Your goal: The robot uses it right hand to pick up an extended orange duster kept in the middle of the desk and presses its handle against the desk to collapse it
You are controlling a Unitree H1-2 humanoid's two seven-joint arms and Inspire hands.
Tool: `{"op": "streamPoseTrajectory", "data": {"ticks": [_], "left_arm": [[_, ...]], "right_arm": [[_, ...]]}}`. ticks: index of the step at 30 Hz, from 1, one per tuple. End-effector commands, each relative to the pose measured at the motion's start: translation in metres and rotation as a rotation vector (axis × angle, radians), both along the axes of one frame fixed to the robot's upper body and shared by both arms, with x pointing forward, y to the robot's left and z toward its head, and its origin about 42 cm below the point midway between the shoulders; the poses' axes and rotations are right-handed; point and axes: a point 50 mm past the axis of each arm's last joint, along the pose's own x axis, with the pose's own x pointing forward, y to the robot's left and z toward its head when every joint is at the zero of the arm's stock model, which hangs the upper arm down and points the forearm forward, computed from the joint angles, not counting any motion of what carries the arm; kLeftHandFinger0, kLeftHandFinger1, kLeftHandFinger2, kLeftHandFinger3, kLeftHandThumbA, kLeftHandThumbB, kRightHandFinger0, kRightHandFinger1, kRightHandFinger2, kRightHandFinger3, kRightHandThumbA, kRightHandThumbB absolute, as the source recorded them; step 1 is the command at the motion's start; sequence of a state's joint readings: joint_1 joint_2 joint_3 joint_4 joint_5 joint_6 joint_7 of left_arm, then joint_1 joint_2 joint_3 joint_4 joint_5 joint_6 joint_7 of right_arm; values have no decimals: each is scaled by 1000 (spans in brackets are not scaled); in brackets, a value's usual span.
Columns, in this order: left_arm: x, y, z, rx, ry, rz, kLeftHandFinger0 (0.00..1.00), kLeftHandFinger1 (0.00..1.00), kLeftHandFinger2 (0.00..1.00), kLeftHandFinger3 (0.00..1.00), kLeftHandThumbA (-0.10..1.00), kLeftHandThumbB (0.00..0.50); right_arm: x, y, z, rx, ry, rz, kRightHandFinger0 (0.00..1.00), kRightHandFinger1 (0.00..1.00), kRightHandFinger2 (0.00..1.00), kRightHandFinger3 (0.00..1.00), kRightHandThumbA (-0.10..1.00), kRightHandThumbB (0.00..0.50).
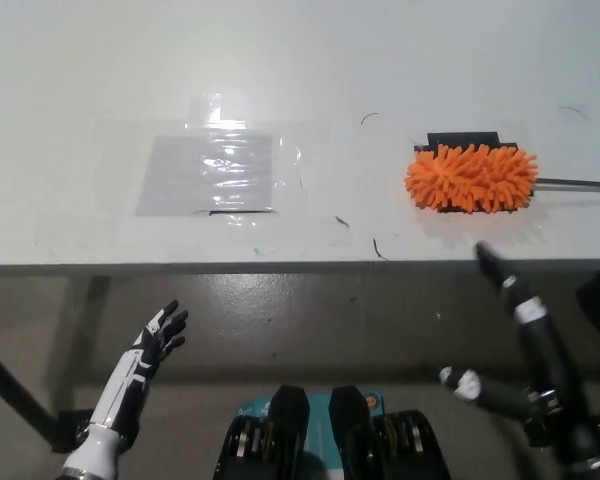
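Our right hand (525, 350) has its fingers (492, 262) spread apart and grasps nothing; it is raised at the front edge of the desk (310, 80), well above the surface, with the longest finger pointing up toward the orange duster (472, 177). The duster lies near that edge on our right side, just above and slightly left of the fingertip, well apart from it. Its fluffy head rests against a small black strip (463, 137), and a thin dark handle (580, 183) runs off from the head toward the right border. We judge the head to be soft, light and easily squashed, so it gives a poor hold; the handle looks stiff, narrow and probably smooth, so we should close firmly around it close to the head, where a slip matters least. A patch of clear film (218, 172) lies taped further left. Our left hand (155, 340) rests low at the left, fingers loosely spread, empty.
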State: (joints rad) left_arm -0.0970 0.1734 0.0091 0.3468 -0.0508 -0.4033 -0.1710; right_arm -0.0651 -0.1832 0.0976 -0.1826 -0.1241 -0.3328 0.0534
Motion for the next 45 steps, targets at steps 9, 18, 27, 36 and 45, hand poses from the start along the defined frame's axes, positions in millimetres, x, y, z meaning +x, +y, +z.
{"op": "streamPoseTrajectory", "data": {"ticks": [9,18,27,36,45], "left_arm": [[11,9,21,11,-112,-35,1000,1000,1000,1000,1000,302],[13,9,21,19,-112,-36,1000,1000,1000,1000,1000,314],[6,6,16,16,-100,-28,1000,1000,1000,1000,1000,321],[2,8,14,-3,-96,-21,1000,1000,1000,1000,1000,299],[1,8,13,-2,-93,-19,1000,1000,1000,1000,1000,288]], "right_arm": [[105,-37,176,-487,-111,-10,1000,1000,1000,1000,1000,337],[208,-26,221,-653,100,-5,1000,1000,1000,1000,1000,405],[273,-14,202,-763,315,-23,1000,1000,1000,1000,1000,390],[291,-8,168,-744,448,-24,1000,1000,1000,1000,945,386],[297,-5,147,-836,487,-36,1000,1000,1000,1000,1000,399]]}}
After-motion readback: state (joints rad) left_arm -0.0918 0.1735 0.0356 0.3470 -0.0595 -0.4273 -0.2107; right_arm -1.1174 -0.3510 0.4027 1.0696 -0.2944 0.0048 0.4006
